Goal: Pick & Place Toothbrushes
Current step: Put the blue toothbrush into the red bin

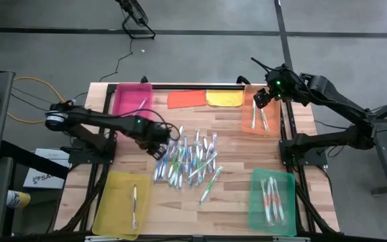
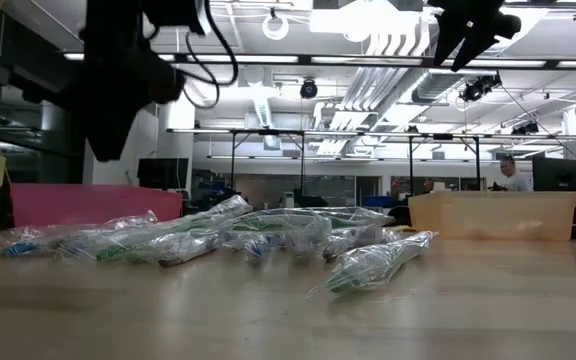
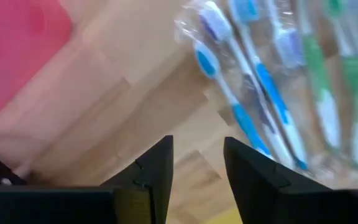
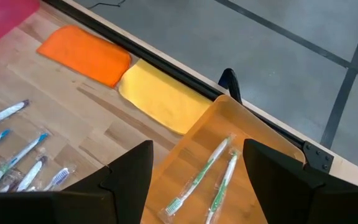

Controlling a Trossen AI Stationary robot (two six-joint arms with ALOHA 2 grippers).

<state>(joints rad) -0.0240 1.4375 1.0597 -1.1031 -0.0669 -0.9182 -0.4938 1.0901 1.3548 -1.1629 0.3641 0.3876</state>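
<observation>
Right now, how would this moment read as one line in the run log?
left gripper: open, empty, at toothbrush pile | right gripper: open, empty, over orange tray holding two green toothbrushes

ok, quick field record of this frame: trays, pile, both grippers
pile: wrapped toothbrushes loose at table centre
pink tray: contents unclear
orange tray: two green-and-white brushes
yellow tray: one brush
green tray: several brushes
cloths: orange cloth and yellow cloth at far edge
left gripper: open, empty, low at the pile's left edge
right gripper: open, empty, above the orange tray
</observation>
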